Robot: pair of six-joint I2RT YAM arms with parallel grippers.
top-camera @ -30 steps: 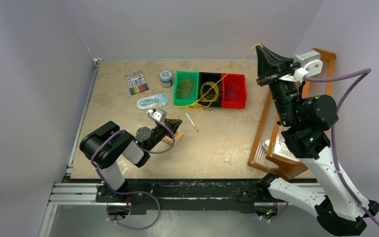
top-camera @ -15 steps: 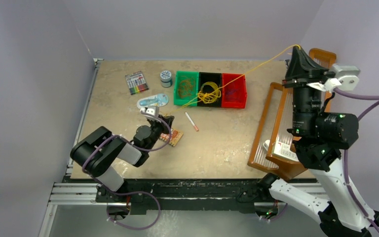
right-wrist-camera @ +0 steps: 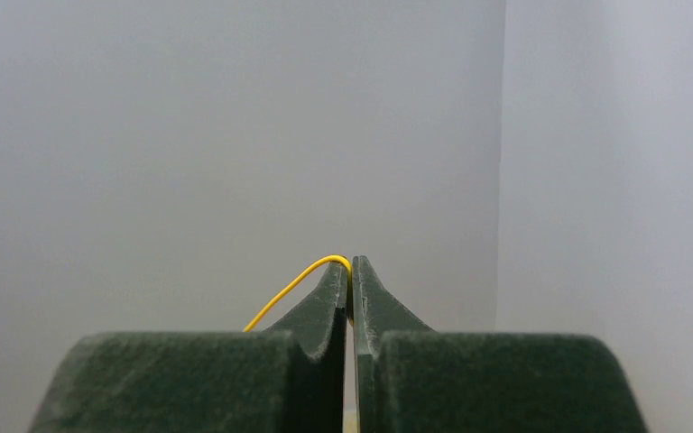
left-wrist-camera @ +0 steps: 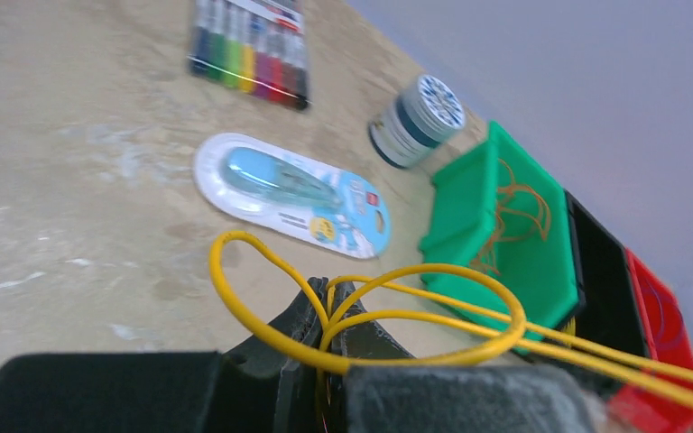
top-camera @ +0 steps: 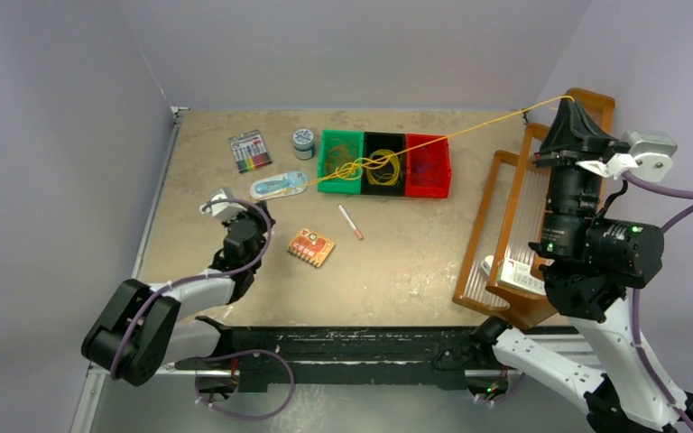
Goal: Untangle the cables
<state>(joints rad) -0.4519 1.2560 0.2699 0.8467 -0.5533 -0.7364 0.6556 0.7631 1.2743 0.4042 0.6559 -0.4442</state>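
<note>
**Surroundings, on the worktop [top-camera: 397, 271]:**
- marker set [top-camera: 250, 151], far left
- small round tin [top-camera: 303, 140], beside it
- blister pack [top-camera: 280, 186] holding a pale blue item, just ahead of my left claw
- pen [top-camera: 351, 222] and orange notebook, lying loose mid-worktop
- green bin [top-camera: 340, 176], black bin [top-camera: 383, 185] and red bin [top-camera: 428, 188], side by side in a row
- wooden rack [top-camera: 505, 234], at the right edge under my right arm

**Cables:**
- One yellow cable [top-camera: 487, 124] runs taut in the air from the bins up to my right claw.
- It bunches into a knotted coil over the green and black bins.
- Thin orange-brown loops lie in the green bin.
- Darker strands lie in the red bin; their colour is hard to tell.

**Claws:**
- My left claw [left-wrist-camera: 329, 302] sits low near the blister pack, pinched together on several yellow loops.
- My right claw [right-wrist-camera: 352, 271] is raised high at the right, clamped on the yellow cable's end.
</note>
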